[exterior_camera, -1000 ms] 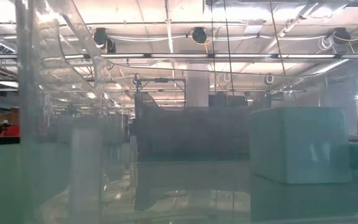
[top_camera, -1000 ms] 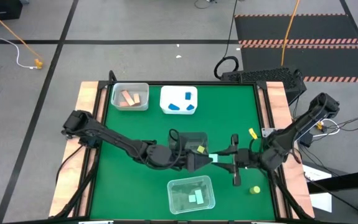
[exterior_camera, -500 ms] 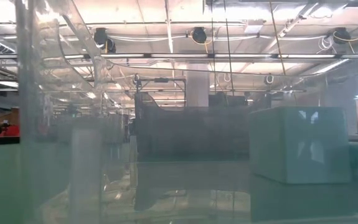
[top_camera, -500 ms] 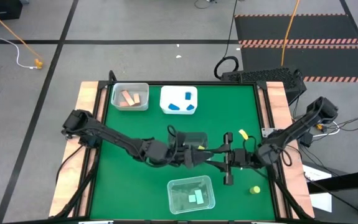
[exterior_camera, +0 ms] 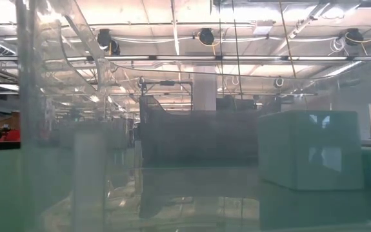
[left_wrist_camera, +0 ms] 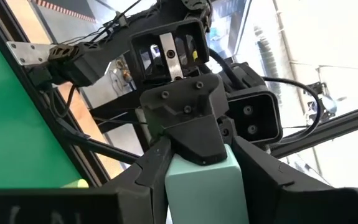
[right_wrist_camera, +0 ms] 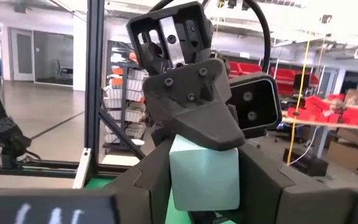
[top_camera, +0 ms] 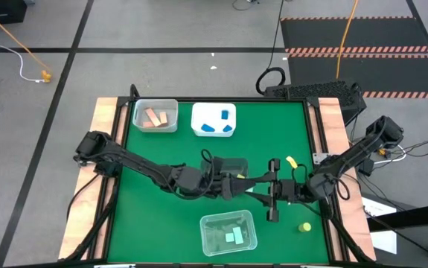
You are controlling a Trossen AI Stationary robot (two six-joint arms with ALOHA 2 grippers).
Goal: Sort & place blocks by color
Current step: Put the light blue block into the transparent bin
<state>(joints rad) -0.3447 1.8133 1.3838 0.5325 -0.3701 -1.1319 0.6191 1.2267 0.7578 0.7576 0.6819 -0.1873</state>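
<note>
A mint green block is held in the air between my two grippers above the middle of the green table. In the high view only a pale sliver of the block shows between them. My left gripper reaches in from the table's left. My right gripper reaches in from the table's right, and the two face each other. Both are shut on the block. Two mint blocks lie in the near clear tray. My left gripper pinches the mint block's one end between its two fingers, coming level from the table's left. The block is lifted clear of the table. My right gripper pinches the block's other end between its two fingers, level from the table's right; a left finger lies over the block's top.
A clear tray with tan blocks and a white tray with blue blocks stand at the far edge. Another clear tray with a yellow piece sits under the grippers. A yellow-green round piece lies near right.
My right gripper has moved slightly toward the table's left and up, and its fingers still stand on the mint block that the left gripper holds. The left gripper has closed on the block and drifted slightly left.
</note>
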